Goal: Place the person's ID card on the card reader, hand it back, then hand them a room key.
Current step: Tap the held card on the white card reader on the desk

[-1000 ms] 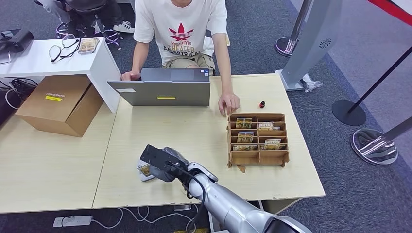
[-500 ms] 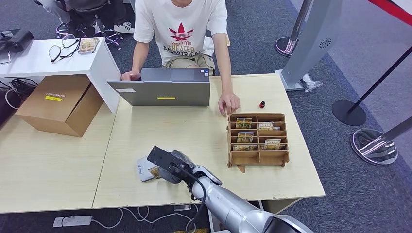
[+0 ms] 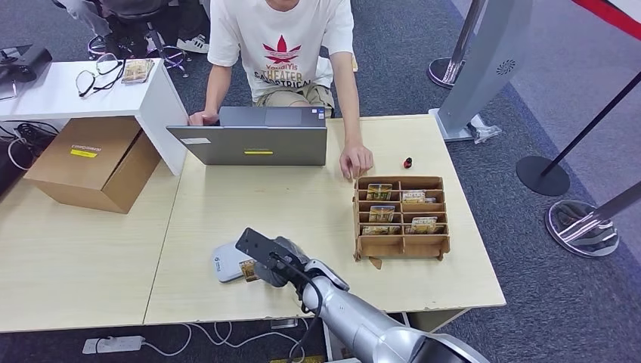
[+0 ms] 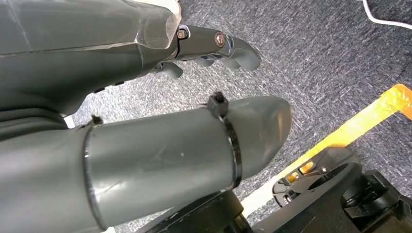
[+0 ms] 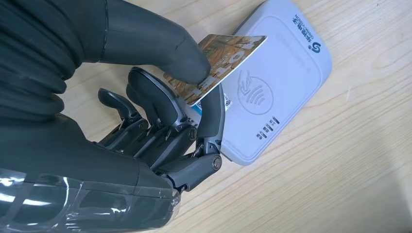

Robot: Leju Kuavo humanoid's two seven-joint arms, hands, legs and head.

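My right hand (image 3: pixel 278 261) pinches the ID card (image 5: pixel 224 58) between thumb and a finger, lifted off the white card reader (image 5: pixel 286 73). In the head view the card reader (image 3: pixel 224 262) lies near the table's front edge, just left of the hand, with the card's (image 3: pixel 248 268) edge peeking out. The wooden key rack (image 3: pixel 401 218) with several room key cards stands to the right. The person (image 3: pixel 280 45) sits behind a laptop (image 3: pixel 253 144), one hand (image 3: pixel 355 161) resting by the rack. My left hand (image 4: pixel 214 46) hangs over the carpet with its fingers held out nearly straight and nothing in them.
A small red and black object (image 3: pixel 407 162) lies near the rack. A cardboard box (image 3: pixel 94 160) sits at the left on a lower table, beside a white desk (image 3: pixel 60 94) with glasses. Stanchion bases (image 3: pixel 543 175) stand on the carpet to the right.
My right hand has drawn back to the right with the card, off the reader, which now lies uncovered. The person has not moved.
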